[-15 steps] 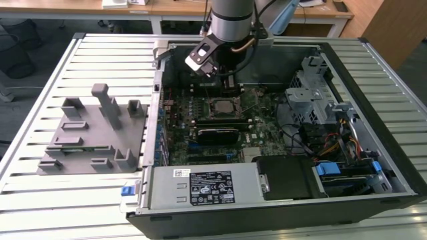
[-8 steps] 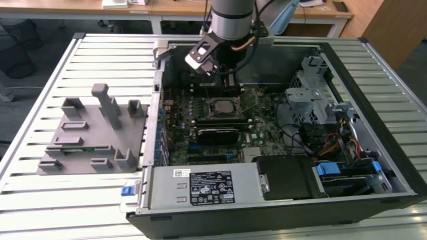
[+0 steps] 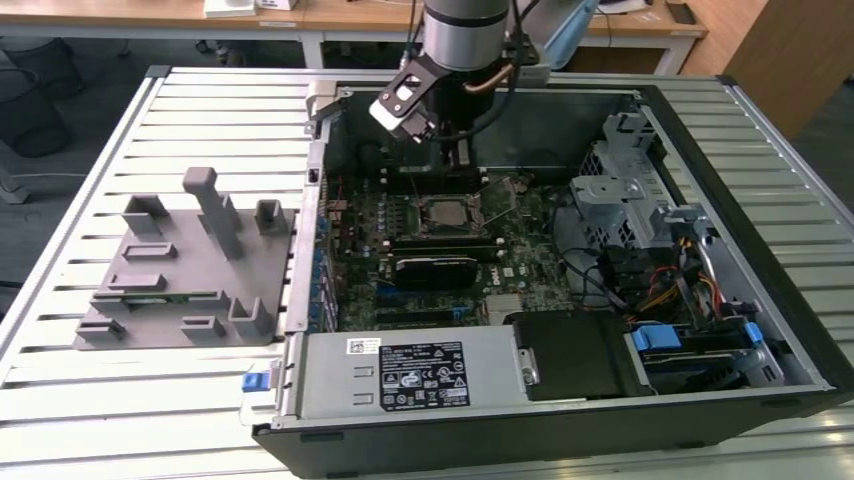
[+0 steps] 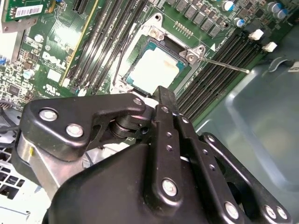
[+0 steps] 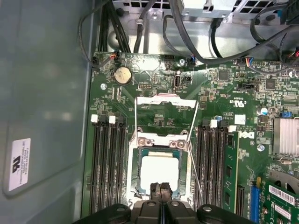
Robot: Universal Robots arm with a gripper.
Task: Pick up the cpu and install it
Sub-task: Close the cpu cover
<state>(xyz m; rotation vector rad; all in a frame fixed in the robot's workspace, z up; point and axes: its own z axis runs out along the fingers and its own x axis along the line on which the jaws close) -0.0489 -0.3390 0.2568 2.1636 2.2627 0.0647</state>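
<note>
The cpu [image 5: 160, 171] [image 4: 154, 67], a silvery-white square, lies flat inside the motherboard socket [image 3: 447, 212]. The socket's metal load plate [image 5: 166, 109] is swung open, and its thin lever [image 4: 224, 65] sticks out to one side. My gripper [image 5: 161, 189] [image 4: 164, 91] [image 3: 461, 165] hangs just above the cpu's edge. Its two black fingers are pressed together and shut, with nothing between them. In the exterior view the arm reaches down into the open computer case [image 3: 787, 330] above the socket.
Black memory slots [image 5: 108, 163] flank the socket on both sides. A grey plastic fixture [image 3: 174, 270] stands on the slatted table at the exterior view's left. A power supply [image 3: 414, 375], a drive cage [image 3: 627, 190] and cable bundles [image 3: 654, 280] crowd the case.
</note>
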